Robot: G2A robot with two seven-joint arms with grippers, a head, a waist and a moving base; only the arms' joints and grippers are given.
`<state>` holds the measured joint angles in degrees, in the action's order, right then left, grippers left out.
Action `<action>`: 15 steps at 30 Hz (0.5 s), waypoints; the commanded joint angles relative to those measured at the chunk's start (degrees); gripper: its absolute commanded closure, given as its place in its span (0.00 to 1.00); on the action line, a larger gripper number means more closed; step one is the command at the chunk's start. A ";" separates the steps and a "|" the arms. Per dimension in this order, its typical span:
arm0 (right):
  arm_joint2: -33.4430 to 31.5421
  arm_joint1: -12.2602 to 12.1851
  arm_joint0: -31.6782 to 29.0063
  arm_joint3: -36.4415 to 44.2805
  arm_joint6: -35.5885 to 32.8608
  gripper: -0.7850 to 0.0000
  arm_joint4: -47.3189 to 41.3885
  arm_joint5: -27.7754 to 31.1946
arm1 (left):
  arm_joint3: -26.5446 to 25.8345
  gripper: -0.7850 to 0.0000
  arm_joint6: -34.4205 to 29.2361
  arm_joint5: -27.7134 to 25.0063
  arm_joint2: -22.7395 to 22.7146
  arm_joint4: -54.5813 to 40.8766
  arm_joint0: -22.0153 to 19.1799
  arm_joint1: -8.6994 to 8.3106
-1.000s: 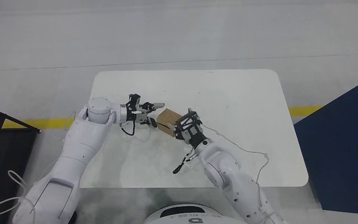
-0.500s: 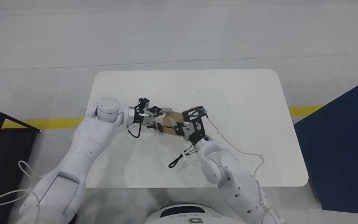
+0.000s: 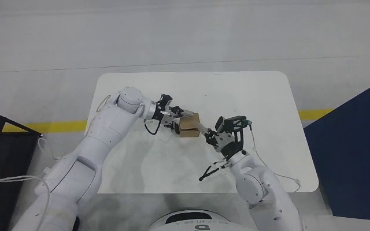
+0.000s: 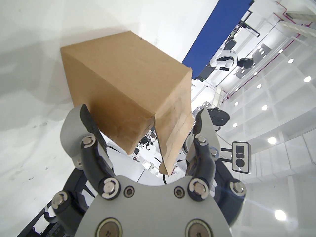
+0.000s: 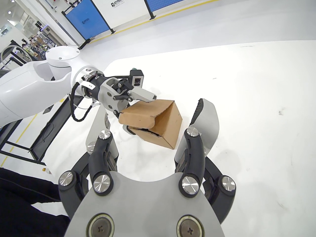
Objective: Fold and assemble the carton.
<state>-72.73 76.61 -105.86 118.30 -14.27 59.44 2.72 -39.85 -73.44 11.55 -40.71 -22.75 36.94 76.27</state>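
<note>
— What is being shown of the left arm [image 5: 32, 87]?
— Smooth white shells, with a black cable [image 5: 75, 114] being looped at the wrist.
— And the grippers?
— On the left gripper [image 4: 142, 113] and right gripper [image 5: 153, 108], silver fingers [image 5: 209, 124] are being backed by black, seemingly ribbed pads [image 4: 90, 124]; round screws [image 5: 102, 181] are being shown.

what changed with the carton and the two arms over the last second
The left gripper moved in and put its open fingers around the carton, shifting it toward the middle of the table. The right gripper, earlier at the carton, let go and drew back, open. The table itself stayed as it was.
</note>
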 commanded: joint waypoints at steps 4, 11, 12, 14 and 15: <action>-0.60 -0.42 -0.50 -3.08 0.58 0.18 -1.96 5.11 | 5.30 0.00 0.69 -1.28 -0.67 0.50 -1.24 -0.02; 1.16 -0.76 3.35 -11.27 0.92 0.29 0.91 10.62 | 5.53 0.00 3.95 -1.41 -2.69 0.93 -1.87 -0.78; 1.64 -0.80 3.98 -12.22 0.71 0.38 2.63 10.51 | 4.95 0.00 4.13 -1.21 -2.68 0.91 -1.80 -0.71; 2.99 -0.77 5.00 -13.94 0.73 0.43 5.05 10.21 | 4.13 0.00 5.21 -1.01 -2.72 0.76 -1.83 -0.49; 3.61 -0.77 5.53 -14.74 0.53 0.46 6.39 9.95 | 3.74 0.00 5.75 -0.82 -2.63 0.69 -1.84 -0.32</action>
<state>-69.85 75.83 -100.91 104.50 -13.60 64.34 12.97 -35.69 -68.38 10.53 -43.42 -21.95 35.10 75.77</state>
